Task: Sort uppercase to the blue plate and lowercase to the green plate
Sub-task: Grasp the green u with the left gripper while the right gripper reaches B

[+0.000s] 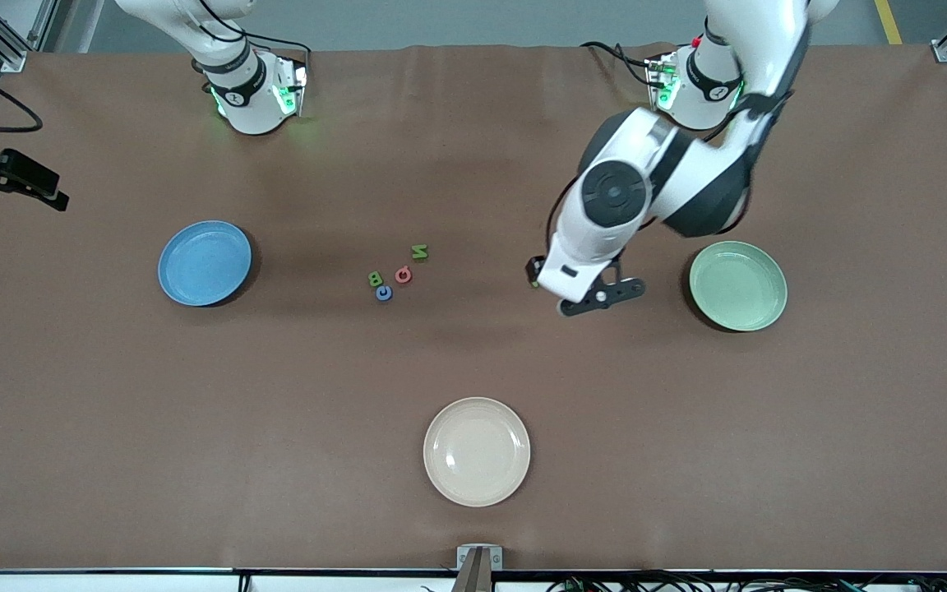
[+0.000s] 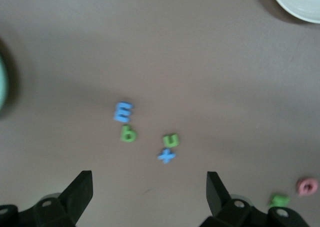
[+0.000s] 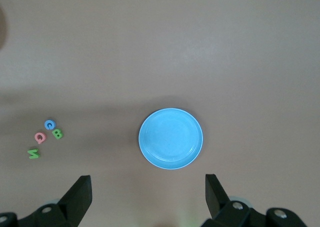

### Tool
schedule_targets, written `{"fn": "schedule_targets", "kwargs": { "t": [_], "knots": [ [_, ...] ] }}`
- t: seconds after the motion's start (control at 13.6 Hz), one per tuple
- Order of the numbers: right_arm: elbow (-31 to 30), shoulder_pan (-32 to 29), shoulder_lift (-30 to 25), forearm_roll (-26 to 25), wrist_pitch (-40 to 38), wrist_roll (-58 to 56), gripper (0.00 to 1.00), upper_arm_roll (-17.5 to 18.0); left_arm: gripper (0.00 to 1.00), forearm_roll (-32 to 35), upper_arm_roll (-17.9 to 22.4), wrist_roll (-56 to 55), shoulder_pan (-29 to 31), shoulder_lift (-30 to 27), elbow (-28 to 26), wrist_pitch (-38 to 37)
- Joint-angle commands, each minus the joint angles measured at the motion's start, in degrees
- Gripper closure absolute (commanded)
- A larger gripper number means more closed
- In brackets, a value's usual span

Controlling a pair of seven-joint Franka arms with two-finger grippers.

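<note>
left tool (image 2: 147, 192) spread over 4 foam lowercase (image 2: 145, 132) | right tool (image 3: 147, 194) spread over round blue plate (image 3: 171, 138)

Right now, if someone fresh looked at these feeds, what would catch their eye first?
Probably the left arm, bent low over the table beside the green plate, its left gripper with jaws open over the lowercase letters. Next, the uppercase letters clustered mid-table, between the blue plate and that arm. The right gripper waits, jaws open, high above the blue plate; both plates are empty.
</note>
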Motion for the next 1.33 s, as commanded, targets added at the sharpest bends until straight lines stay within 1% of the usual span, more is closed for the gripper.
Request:
{"fn": "schedule_targets", "kwargs": {
  "t": [0.0, 0.07, 0.22, 0.3, 0.37, 0.44, 0.59, 0.66, 0.74, 0.89, 0.96, 1.11, 1.25],
  "knots": [
    [1.24, -0.51, 3.12, 0.15, 0.68, -0.30, 0.00, 0.48, 0.00, 0.31, 0.42, -8.46, -1.49, 2.44, -2.81, 7.78],
    [1.24, -0.60, 3.47, 0.15, 1.81, -0.30, 0.00, 0.40, 0.00, 0.31, 0.42, -10.75, -1.92, 2.18, -5.44, 11.12],
    [1.24, -0.60, 7.31, 0.15, 4.19, -0.22, 0.00, 0.48, 0.00, 0.40, 0.51, -12.18, -3.07, 1.83, -11.07, 18.68],
    [1.41, -0.60, 9.16, 0.15, 4.46, -0.30, 0.00, 0.48, 0.00, 0.66, 0.51, -12.18, -3.16, 2.00, -12.66, 21.41],
    [1.41, -0.25, 10.23, 0.06, 4.46, -0.30, 0.00, 0.48, 0.00, 2.41, 0.51, -12.26, -3.24, 2.18, -14.07, 23.44],
    [1.24, 0.36, 10.50, 0.15, 4.55, -0.22, 0.00, 0.75, 0.00, 3.99, 0.42, -12.26, -3.24, 2.27, -15.39, 25.03],
    [0.45, 5.35, 11.11, 0.24, 4.81, 0.66, 0.00, 0.84, 0.00, 4.71, 0.42, -12.35, -3.42, 2.88, -17.06, 27.40],
    [0.27, 6.77, 12.42, 0.32, 5.60, 0.75, 0.00, 0.84, 0.00, 4.71, 0.42, -12.61, -3.42, 3.67, -17.16, 28.20],
    [-1.12, 8.44, 12.96, 0.58, 7.87, 1.10, 0.00, 0.84, 0.03, 4.71, 0.42, -13.31, -3.59, 4.11, -17.16, 28.47],
    [-6.99, 9.68, 13.49, 4.96, 15.76, 2.16, 0.00, 0.84, 0.14, 4.71, 0.42, -15.50, -4.30, 5.34, -17.16, 28.47],
    [-9.81, 10.38, 13.93, 6.29, 19.89, 2.16, 0.00, 0.84, 0.18, 4.71, 0.51, -16.65, -4.47, 5.78, -17.16, 28.47],
    [-14.82, 13.10, 14.46, 6.39, 27.01, 2.33, 0.00, 0.75, 0.24, 4.71, 0.51, -17.19, -5.00, 6.49, -17.07, 28.56],
    [-18.61, 14.25, 14.72, 6.39, 31.95, 3.91, 0.00, 0.84, 0.28, 4.71, 0.51, -17.27, -5.00, 7.01, -17.07, 29.35]
  ]
}}
